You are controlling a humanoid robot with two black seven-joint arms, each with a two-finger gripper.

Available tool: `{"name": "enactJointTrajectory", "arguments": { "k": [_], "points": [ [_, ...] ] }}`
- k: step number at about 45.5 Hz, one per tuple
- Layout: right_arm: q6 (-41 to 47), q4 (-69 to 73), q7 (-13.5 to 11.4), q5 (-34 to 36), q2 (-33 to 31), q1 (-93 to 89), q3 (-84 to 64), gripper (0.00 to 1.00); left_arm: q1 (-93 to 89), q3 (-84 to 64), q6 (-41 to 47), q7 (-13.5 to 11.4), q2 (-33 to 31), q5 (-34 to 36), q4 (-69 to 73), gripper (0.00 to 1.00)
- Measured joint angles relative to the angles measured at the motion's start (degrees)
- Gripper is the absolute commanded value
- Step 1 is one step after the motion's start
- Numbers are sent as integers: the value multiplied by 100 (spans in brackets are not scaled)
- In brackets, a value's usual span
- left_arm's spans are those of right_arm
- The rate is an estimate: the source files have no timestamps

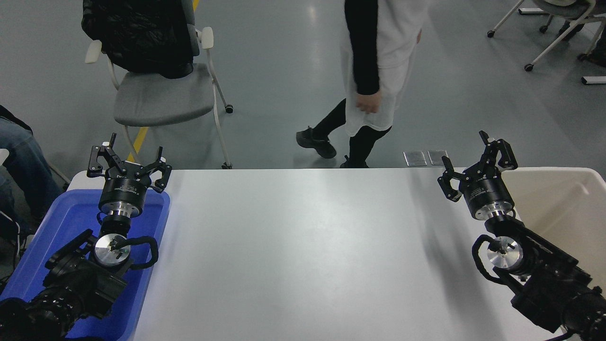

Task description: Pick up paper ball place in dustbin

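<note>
No legible writing. Right tool [473,163] spread wide, empty, over white surface [303,246] beside large cream-beige plastic dustbin [558,199] at right. Left tool [128,163] spread, empty, far left. Paper ball unseen.

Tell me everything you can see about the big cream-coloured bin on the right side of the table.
The large rectangular cream-beige plastic dustbin sits off the white table's right edge, upright and open-topped. It has a rounded pale rim and smooth walls that look like matte plastic. The part of its inside that shows holds nothing, and no paper ball shows anywhere. The robot's black right arm crosses in front of its near portion, hiding that part, with the right hand open just left of its far corner.
</note>
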Motion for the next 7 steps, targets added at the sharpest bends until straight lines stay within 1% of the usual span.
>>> {"name": "enactJointTrajectory", "arguments": {
  "k": [7],
  "points": [
    [25, 17, 15, 9, 4, -56, 7, 100, 0, 0, 0, 0, 0, 0, 0, 99]
  ]
}}
